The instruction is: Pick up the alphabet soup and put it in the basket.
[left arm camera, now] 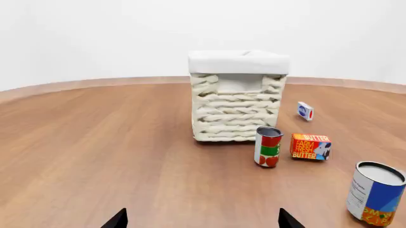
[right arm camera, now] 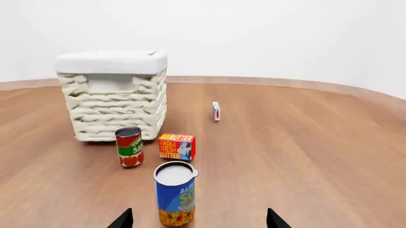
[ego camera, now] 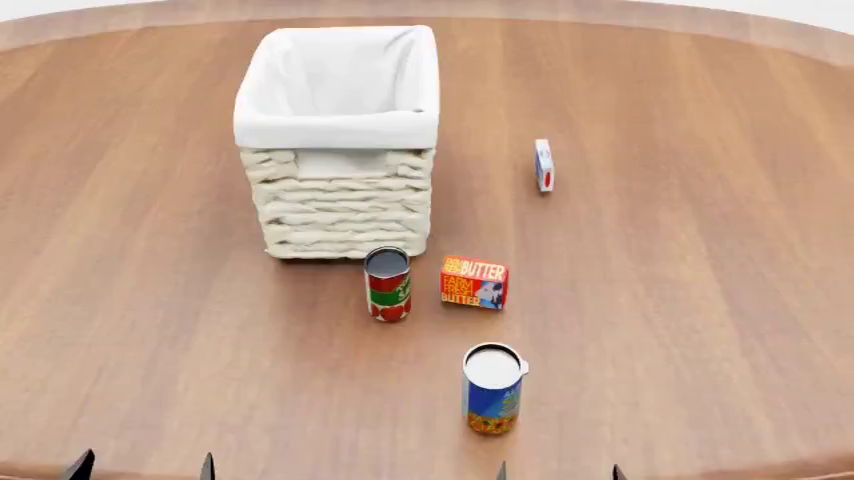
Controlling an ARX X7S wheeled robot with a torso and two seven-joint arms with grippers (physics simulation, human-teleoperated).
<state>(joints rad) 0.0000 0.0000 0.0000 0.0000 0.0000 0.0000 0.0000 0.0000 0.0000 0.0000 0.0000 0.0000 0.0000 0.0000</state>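
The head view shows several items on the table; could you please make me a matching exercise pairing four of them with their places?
Things:
1. alphabet soup
2. tomato can
3. butter box
4. basket

Places:
A. just in front of the basket
B. farthest back
C. nearest the robot
D. beside the tomato can, on the robot's right

Pairs: 1-C, 2-A, 3-D, 4-B

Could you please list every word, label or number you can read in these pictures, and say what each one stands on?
"BUTTER" and "FARM FRESH BUTTER": orange butter box.
"TOM… SA…", partly turned away: red-and-green can.
"ALP… SO…", cut off by the curve: alphabet soup.
Small white box with blue and red marks: too small to read.
Basket: no text.
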